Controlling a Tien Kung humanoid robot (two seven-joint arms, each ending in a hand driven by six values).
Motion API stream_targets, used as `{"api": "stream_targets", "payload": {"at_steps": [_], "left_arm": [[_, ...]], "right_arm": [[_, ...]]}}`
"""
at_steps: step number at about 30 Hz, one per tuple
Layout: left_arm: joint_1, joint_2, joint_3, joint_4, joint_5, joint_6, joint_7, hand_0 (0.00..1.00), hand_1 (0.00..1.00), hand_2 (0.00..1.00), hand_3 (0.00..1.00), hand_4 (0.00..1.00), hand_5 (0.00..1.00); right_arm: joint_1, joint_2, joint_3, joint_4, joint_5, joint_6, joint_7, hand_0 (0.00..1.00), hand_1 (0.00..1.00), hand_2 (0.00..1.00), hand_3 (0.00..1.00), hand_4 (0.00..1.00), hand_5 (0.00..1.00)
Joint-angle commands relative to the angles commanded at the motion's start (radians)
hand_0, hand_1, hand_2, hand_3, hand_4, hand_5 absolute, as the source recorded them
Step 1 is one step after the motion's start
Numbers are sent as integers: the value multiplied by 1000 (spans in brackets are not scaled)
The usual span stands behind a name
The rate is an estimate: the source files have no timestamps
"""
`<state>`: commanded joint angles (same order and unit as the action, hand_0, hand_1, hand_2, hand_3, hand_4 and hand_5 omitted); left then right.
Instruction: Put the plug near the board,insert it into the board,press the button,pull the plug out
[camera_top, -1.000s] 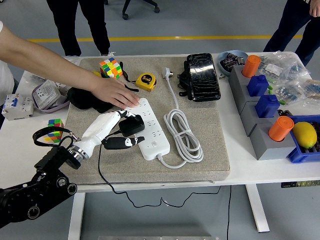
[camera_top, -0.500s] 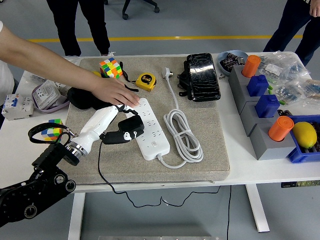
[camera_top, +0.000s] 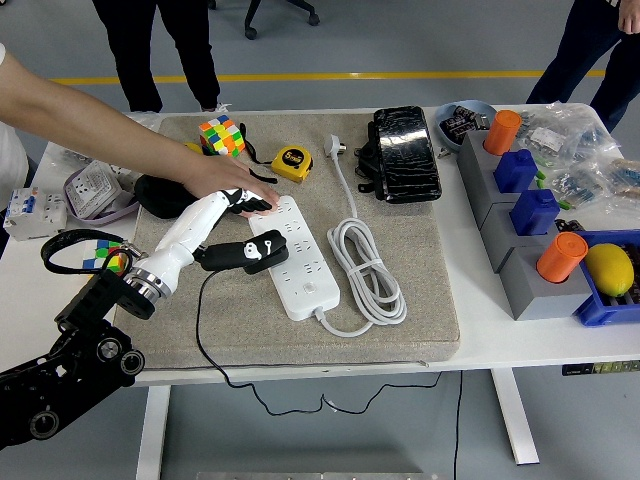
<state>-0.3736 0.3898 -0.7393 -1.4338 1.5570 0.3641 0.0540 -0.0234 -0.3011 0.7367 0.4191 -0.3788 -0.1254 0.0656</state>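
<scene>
The black plug (camera_top: 248, 254) was seen lying on its side, across the left edge of the white power board (camera_top: 295, 256), its cable trailing down over the grey mat (camera_top: 420, 300) and off the bench (camera_top: 40, 300). It was not seated in any socket, so by the look of it either the insertion had not been made or the pulling-out was in hand; which of the two could not be told.

The left robot hand (camera_top: 215, 215) was reached in from the lower left, its black fingers (camera_top: 245, 200) extended over the board's far left end, just above the plug. Whether the plug was gripped, or only touched by the thumb, could not be made out.

A person's hand (camera_top: 222, 180) was laid flat on the board's far end, evidently so that the board would be kept from sliding or lifting while the plug was worked. The board's own cord (camera_top: 365, 270) was coiled to its right, clear of the working side. A Rubik's cube (camera_top: 221, 136) and a yellow tape measure (camera_top: 291, 162) were left at the mat's far edge. The right arm was not in view.
</scene>
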Motion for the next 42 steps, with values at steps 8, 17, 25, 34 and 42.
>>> {"api": "stream_targets", "payload": {"at_steps": [8,17,25,34,42], "left_arm": [[3,3,-24,-112,-21,-100,160,211,299,382,702,907,539],[-10,10,-32,-184,-49,-225,292,77,84,206,720,788,235],[-22,12,-21,-206,-64,-318,396,70,97,174,808,621,27],[-38,13,-14,-235,-76,-398,496,58,94,164,858,663,2],[-59,10,-5,-251,-86,-430,541,55,97,165,854,682,2]], "right_arm": [[-1,0,-4,0,1,1,-1,575,651,637,544,926,487],[5,-4,-12,1,3,1,-1,576,651,637,543,927,489],[10,-9,-17,2,5,1,-2,573,651,638,544,927,488],[11,-12,-24,4,4,1,-2,573,650,637,544,927,488],[10,-13,-24,3,6,1,-3,575,651,638,544,926,487]]}}
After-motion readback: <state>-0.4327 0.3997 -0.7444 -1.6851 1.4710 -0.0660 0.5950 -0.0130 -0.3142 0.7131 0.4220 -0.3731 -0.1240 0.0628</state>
